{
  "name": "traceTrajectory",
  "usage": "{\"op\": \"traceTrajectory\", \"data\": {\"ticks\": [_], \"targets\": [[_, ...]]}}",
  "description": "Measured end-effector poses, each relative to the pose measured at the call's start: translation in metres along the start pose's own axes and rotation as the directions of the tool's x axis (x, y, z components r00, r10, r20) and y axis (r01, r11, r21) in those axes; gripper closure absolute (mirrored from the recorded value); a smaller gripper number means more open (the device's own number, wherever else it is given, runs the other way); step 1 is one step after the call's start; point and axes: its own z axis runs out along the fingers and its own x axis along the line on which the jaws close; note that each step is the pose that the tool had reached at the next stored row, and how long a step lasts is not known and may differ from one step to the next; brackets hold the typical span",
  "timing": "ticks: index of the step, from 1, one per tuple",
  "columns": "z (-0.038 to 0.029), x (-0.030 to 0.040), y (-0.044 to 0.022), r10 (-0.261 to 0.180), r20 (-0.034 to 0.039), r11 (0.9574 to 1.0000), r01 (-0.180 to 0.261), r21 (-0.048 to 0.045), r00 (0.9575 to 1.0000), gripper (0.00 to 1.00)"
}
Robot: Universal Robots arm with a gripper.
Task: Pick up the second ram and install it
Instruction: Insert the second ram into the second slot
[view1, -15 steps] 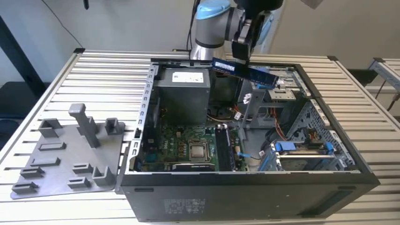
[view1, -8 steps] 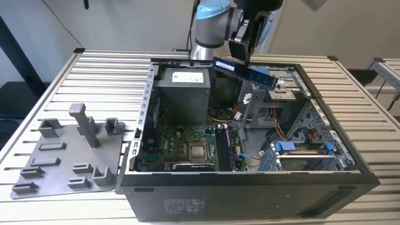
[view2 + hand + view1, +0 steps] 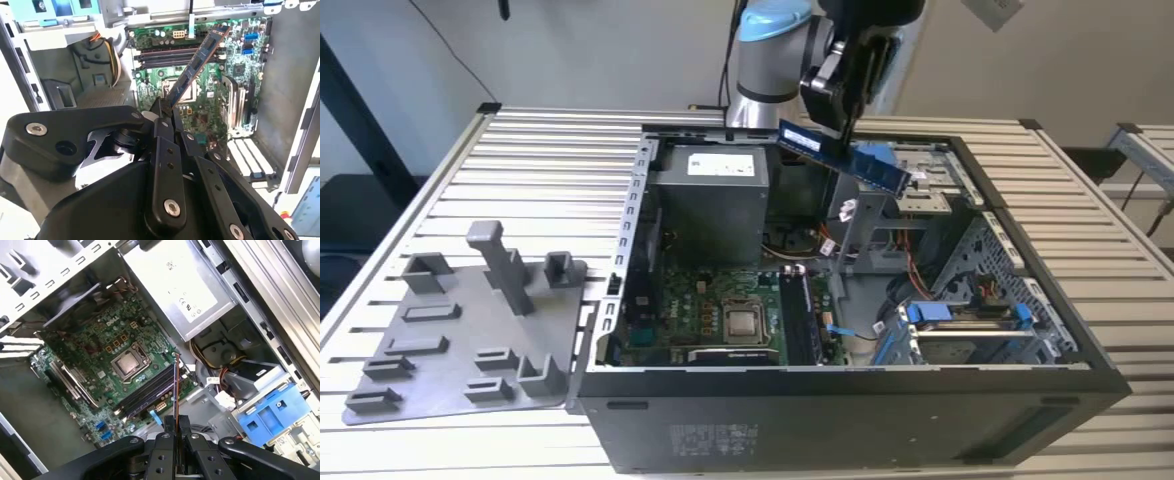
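The second ram [image 3: 854,160] is held clear of everything, tilted in the air over the open computer case [image 3: 854,385]. In the exterior view it is seen at about one o'clock from the processor [image 3: 744,322], just beside the grey power-supply box [image 3: 714,195], with its end toward the exterior view's left raised and the other end sloping down toward the drive bay. The gripper [image 3: 843,130] is closed on it: the jaws are pinched onto the board's flat faces near the middle, so about half of its length projects to each side of the fingertips.

In the second wrist view the ram [image 3: 197,62] is seen running out from the gripper [image 3: 165,112] over the green motherboard [image 3: 210,100], apart from the dark memory slots [image 3: 165,55]. In the first wrist view the ram [image 3: 177,390] is presented edge-on as a thin line rising from the gripper [image 3: 176,425], crossing the memory slots [image 3: 150,390] without touching them.

A grey holder tray [image 3: 454,340] lies on the slatted table [image 3: 547,150], at nine o'clock from the case.
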Motion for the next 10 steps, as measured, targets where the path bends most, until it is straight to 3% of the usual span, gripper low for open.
{"op": "traceTrajectory", "data": {"ticks": [5, 10], "targets": [[0.0009, 0.0000, 0.0000, 0.087, 0.0000, 0.9962, -0.087, 0.0013, 0.9962, 0.86], [0.0017, 0.0000, 0.0000, 0.174, -0.0001, 0.9847, -0.174, 0.0026, 0.9847, 0.86]]}}
